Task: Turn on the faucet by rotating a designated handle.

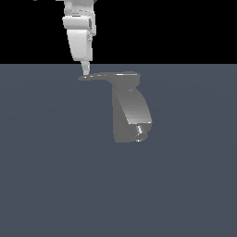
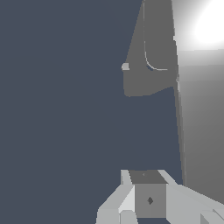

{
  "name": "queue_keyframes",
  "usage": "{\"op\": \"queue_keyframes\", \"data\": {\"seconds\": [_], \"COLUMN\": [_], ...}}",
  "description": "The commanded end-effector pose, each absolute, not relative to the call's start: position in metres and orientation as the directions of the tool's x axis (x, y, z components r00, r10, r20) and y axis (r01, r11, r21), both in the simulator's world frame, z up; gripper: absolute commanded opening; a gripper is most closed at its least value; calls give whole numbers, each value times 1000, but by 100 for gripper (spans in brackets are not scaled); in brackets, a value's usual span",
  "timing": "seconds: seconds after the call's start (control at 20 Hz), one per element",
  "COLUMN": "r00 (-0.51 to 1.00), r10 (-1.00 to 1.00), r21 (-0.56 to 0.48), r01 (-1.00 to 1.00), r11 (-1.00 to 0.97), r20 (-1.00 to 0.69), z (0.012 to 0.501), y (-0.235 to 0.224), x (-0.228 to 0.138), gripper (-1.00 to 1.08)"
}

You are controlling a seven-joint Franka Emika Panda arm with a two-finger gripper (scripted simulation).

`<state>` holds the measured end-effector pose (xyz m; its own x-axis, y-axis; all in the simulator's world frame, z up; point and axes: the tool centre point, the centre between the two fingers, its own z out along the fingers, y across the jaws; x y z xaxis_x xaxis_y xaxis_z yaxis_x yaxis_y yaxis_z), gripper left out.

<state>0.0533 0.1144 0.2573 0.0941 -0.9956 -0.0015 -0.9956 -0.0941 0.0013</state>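
Gripper (image 1: 85,72) over lever tip, finger spread not discernible | handle (image 1: 95,77) directly beneath fingertips, contact unconfirmed | faucet (image 1: 131,111) off toward exterior view's right, below | advised: push sideways at tip, steady arc around cap.

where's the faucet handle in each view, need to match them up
Exterior view: the handle is the thin flat lever sticking out of the faucet's top cap toward the exterior view's left, its tip right under the gripper.
Wrist view: the handle is the broad grey surface along the right edge, running from the gripper to the faucet.
Shared landmark: the faucet body at the handle's far end.
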Motion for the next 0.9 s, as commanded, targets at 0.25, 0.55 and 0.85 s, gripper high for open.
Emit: {"op": "queue_keyframes", "data": {"seconds": [0.25,0.55,0.85], "r00": [22,15,16], "r10": [-1000,-1000,-1000], "r21": [0,0,0], "r01": [-1000,-1000,-1000], "r11": [-22,-15,-16], "r20": [1,0,1], "z": [249,248,248], "y": [106,105,105], "x": [70,71,57], "gripper": [-100,-100,-100]}}
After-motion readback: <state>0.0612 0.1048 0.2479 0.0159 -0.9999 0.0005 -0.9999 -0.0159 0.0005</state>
